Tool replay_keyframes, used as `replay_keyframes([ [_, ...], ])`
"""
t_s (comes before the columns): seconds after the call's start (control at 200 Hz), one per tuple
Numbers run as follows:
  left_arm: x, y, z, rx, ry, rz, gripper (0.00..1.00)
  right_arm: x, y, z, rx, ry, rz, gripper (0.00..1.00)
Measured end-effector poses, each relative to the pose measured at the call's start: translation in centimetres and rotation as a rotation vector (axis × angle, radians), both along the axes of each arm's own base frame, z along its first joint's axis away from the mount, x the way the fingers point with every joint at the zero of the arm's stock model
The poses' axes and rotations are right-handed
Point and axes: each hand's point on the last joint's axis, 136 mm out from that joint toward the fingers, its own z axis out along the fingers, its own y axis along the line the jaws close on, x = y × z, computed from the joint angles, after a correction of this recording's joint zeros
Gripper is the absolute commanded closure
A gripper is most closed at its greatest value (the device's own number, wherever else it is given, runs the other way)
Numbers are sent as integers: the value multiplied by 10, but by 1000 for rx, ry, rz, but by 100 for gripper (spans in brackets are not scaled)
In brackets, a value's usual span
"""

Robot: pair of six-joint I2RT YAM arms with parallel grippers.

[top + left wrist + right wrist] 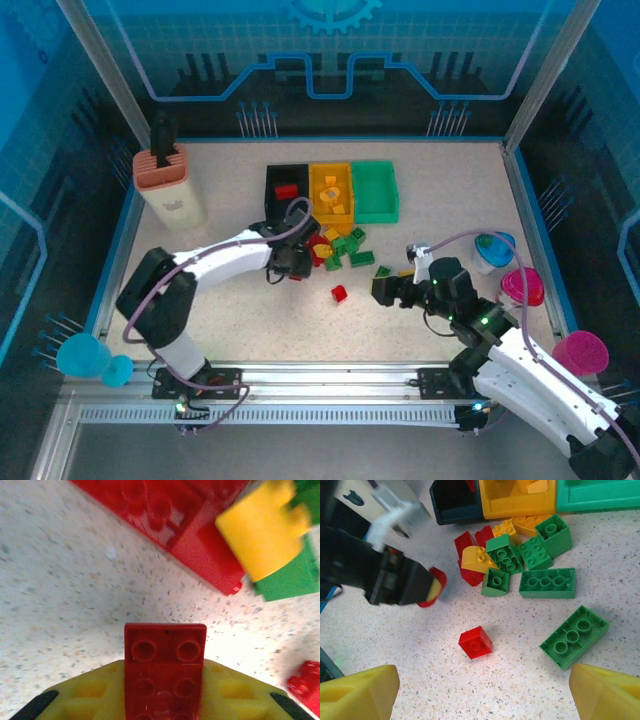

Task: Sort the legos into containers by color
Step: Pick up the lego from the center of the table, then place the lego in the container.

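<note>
The sort looks to be in its early stages. The left end effector (293,263) is clamped on a red brick (165,670), which the left wrist view shows gripped between the yellow fingers and held above the speckled tabletop (450,200), just in front of the black bin (270,190). That bin already holds one red piece (287,190), so it appears to be the home for red. The yellow-orange bin (313,195) has a few yellow pieces in it, and the green bin (375,195) looks empty. Most of the work remains: a cluster of mixed legos (520,555), green, yellow and red, lies on the tabletop just in front of the bins. A red cube (475,642) and a long green brick (573,636) sit apart from it, nearer the arms. The right end effector (482,680) hovers over that loose pair with its fingers spread wide and nothing between them. By my reckoning, roughly a dozen pieces are yet to be binned, all of the green among them.
</note>
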Motion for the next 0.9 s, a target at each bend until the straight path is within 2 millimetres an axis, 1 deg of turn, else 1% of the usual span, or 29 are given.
replay_keyframes([
  [0.07,11,4,22,-32,-47,27,71,0,-1,-3,1,8,-7,12],
  [0.105,20,6,33,-45,-76,41,71,0,-1,-5,0,13,-8,12],
  [0.225,58,17,71,-90,-168,98,71,-2,-2,-9,2,26,-13,13],
  [0.29,78,25,87,-106,-207,136,71,-3,-3,-8,7,26,-13,13],
  [0.355,96,33,96,-113,-231,167,71,-4,-4,-6,10,19,-15,13],
  [0.435,113,38,95,-111,-237,193,71,-7,-7,-2,18,7,-21,13],
  [0.515,126,40,85,-99,-220,209,71,-10,-10,0,23,-2,-24,14],
  [0.62,142,39,72,-83,-200,211,71,-14,-12,2,28,-8,-24,13],
  [0.725,157,36,65,-69,-194,205,71,-16,-14,-2,20,8,-29,13],
  [0.815,168,35,66,-61,-202,202,70,-18,-16,-7,10,24,-31,14],
  [0.84,171,35,67,-58,-206,200,68,-19,-16,-8,10,26,-31,14],
  [0.865,175,35,68,-58,-210,199,63,-19,-17,-9,10,30,-33,14],
  [0.89,178,36,69,-55,-216,199,55,-19,-17,-10,9,32,-33,14],
  [0.9,179,36,69,-54,-218,198,49,-19,-17,-11,10,34,-34,14],
])
